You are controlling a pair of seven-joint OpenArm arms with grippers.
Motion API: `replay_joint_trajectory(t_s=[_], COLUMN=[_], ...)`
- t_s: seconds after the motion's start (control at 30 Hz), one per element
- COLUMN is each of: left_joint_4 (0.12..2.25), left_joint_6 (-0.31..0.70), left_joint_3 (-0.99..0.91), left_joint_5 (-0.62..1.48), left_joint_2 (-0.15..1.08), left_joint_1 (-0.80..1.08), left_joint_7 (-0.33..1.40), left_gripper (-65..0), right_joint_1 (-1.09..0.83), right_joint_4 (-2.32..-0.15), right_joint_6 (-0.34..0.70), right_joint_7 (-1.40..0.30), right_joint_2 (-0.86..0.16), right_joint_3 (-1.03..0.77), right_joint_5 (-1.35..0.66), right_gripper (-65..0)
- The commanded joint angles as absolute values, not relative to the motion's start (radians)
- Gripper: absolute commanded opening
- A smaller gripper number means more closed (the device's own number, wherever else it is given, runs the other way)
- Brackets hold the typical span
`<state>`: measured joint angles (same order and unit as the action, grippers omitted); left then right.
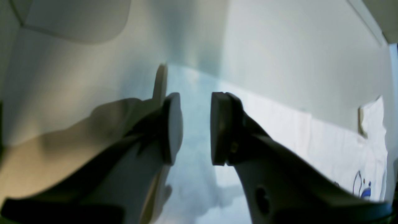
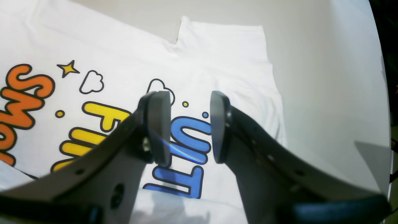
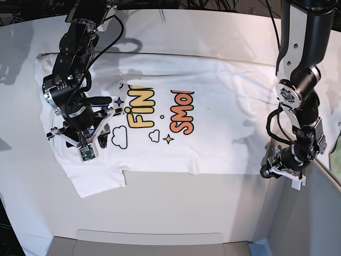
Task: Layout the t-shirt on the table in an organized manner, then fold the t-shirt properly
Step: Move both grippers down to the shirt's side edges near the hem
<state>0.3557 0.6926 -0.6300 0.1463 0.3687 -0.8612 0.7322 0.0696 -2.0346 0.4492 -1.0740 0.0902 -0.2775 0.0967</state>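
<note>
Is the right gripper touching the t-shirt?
No. In the right wrist view the right gripper is open over the t-shirt, print visible between the pads, with a gap below them.

Base view high overhead facing down on the table [image 3: 176, 208], both wrist views close, all sharing the t-shirt [image 3: 213, 117].

T-shirt [image 3: 213, 106] print: yellow "FiN…", orange "SMo…" in base view; blue letters unclear in right wrist view.

We see the table [image 3: 160, 213] carrying the t-shirt [image 3: 213, 117], partly folded, print up, beneath our right fingers [image 2: 160, 124].
</note>
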Motion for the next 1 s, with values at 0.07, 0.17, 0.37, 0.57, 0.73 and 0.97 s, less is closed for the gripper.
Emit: replay_joint_trajectory(t_s=[0.07, 0.17, 0.37, 0.57, 0.73, 0.97], left_joint_4=[0.369, 0.369, 0.369, 0.367, 0.303, 0.283], left_joint_6=[0.698, 0.698, 0.698, 0.698, 0.698, 0.698], left_joint_3=[-0.628, -0.628, -0.628, -0.628, -0.63, -0.63], left_joint_5=[0.163, 0.163, 0.163, 0.163, 0.163, 0.166], left_joint_2=[0.383, 0.381, 0.384, 0.381, 0.38, 0.352], left_joint_1=[-0.895, -0.866, -0.825, -0.797, -0.788, -0.788], left_joint_7=[0.638, 0.605, 0.598, 0.598, 0.57, 0.549], left_gripper=[-42.6, -42.6, -42.6, -42.6, -42.6, -42.6], right_joint_1=[0.088, 0.088, 0.088, 0.073, 0.042, 0.019], right_joint_4=[-2.051, -2.051, -2.051, -2.051, -2.051, -2.052], right_joint_6=[0.449, 0.449, 0.449, 0.449, 0.449, 0.449], right_joint_7=[-1.05, -1.05, -1.05, -1.05, -1.05, -1.05], right_joint_2=[0.091, 0.091, 0.09, 0.09, 0.088, 0.084], right_joint_3=[-0.275, -0.275, -0.275, -0.275, -0.275, -0.28], right_joint_5=[0.088, 0.088, 0.088, 0.088, 0.087, 0.085], right_gripper=[-43.4, -43.4, -43.4, -43.4, -43.5, -43.5])
